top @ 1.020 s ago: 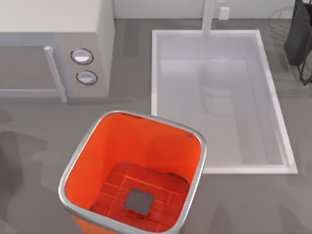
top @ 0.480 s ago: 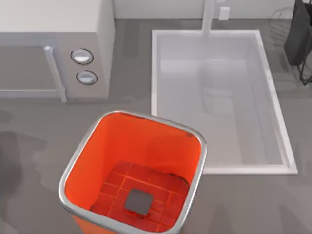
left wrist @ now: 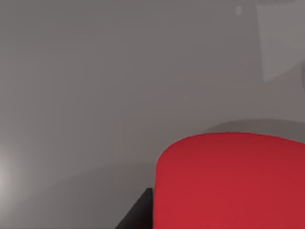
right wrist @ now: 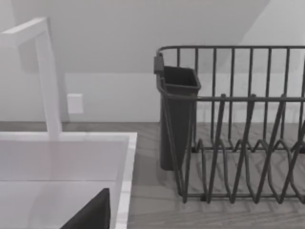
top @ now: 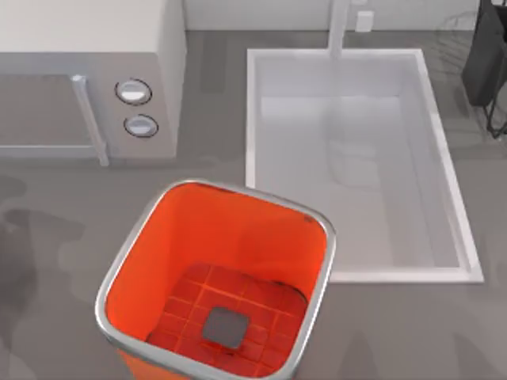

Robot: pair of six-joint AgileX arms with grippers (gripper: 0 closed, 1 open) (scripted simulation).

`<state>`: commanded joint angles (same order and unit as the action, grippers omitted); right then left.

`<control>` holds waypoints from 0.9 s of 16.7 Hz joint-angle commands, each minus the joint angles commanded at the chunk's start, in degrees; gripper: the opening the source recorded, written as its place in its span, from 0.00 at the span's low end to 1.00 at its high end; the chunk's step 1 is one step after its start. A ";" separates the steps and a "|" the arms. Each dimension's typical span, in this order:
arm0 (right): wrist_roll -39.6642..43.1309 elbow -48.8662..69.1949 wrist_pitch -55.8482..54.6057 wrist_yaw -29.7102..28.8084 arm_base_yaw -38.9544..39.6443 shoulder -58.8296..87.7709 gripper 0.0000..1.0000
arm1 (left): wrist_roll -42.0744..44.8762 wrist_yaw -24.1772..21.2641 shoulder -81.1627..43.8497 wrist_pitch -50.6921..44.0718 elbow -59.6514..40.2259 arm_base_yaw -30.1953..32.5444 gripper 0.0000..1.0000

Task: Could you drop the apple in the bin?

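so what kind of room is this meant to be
Most likely a rendered kitchen counter: a white sink with a faucet set into the grey worktop, a microwave with two dials to the left of it, and a dark wire dish rack beside the sink.

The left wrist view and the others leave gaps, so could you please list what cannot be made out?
- Small round bright red apple: left wrist view, cut off by the picture's edges; whether it is gripped cannot be told.
- Bright orange rounded-square bin with silver rim: top view, near wall cut off by the bottom edge.
- Dark wire dish rack: right wrist view, cut off at the side edge.
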<state>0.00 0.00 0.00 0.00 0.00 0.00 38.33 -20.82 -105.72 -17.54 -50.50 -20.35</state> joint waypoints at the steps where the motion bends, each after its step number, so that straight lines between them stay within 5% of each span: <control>1: 0.00 0.00 0.00 0.00 0.00 0.00 1.00 | 0.00 0.00 0.00 0.00 0.00 0.00 0.00; 10: 0.00 0.00 0.00 0.00 0.00 0.00 1.00 | 0.43 1.50 1.67 -1.06 -0.69 -1.86 0.00; 15: 0.00 0.00 0.00 0.00 0.00 0.00 1.00 | -1.47 -1.28 7.69 -11.37 -8.31 -6.06 0.00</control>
<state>0.00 0.00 0.00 0.00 0.00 0.00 36.86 -22.10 -98.03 -28.91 -58.80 -26.40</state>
